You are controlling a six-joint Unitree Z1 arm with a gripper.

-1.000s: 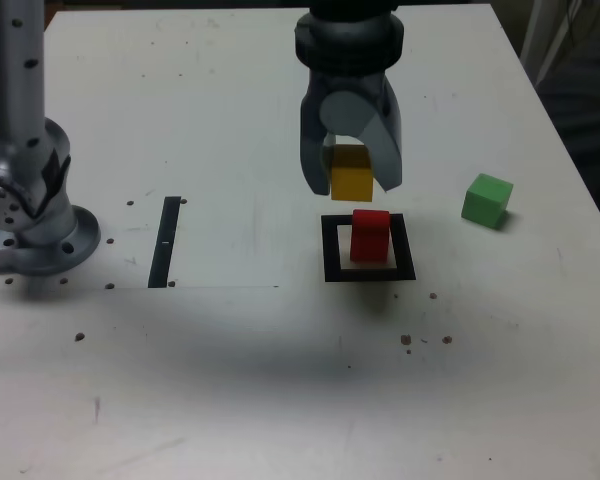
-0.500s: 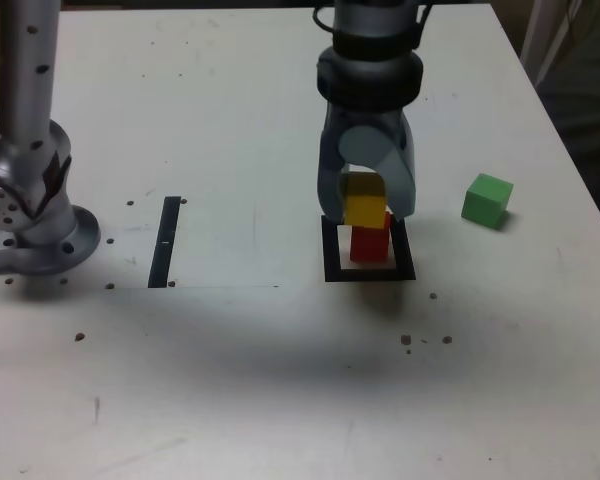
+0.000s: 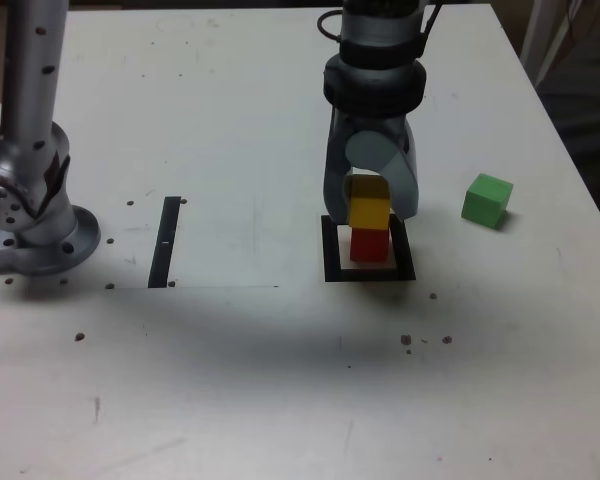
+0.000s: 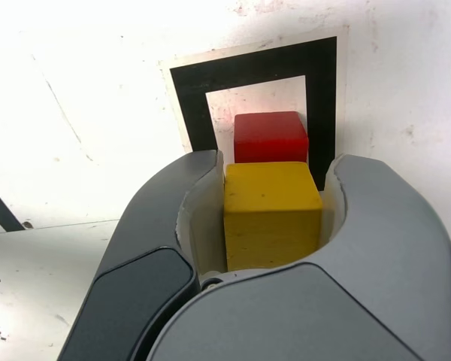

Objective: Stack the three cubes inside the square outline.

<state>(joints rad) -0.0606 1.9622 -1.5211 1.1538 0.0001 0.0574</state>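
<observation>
- White and speckled, the table [image 3: 230, 400] spreads under us, its far edge showing behind the arm and its right edge, in the exterior view, slanting past the green cube.
- We have the red cube [image 3: 370, 246] down inside the square outline [image 3: 332, 250], which lies well in from the table's edges; that base looks done.
- Our pincer [image 3: 370, 214] is pinching the yellow cube [image 3: 369, 205] between its two fingers, over the outline and lined up with the red one in the exterior view. Whether the two cubes touch, we cannot tell.
- So we judge ourselves midway: the second cube is being placed, and we have yet to let it go.
- After that, we still need the green cube [image 3: 488, 200], which sits apart, between the outline and the table's right edge in the exterior view.
</observation>
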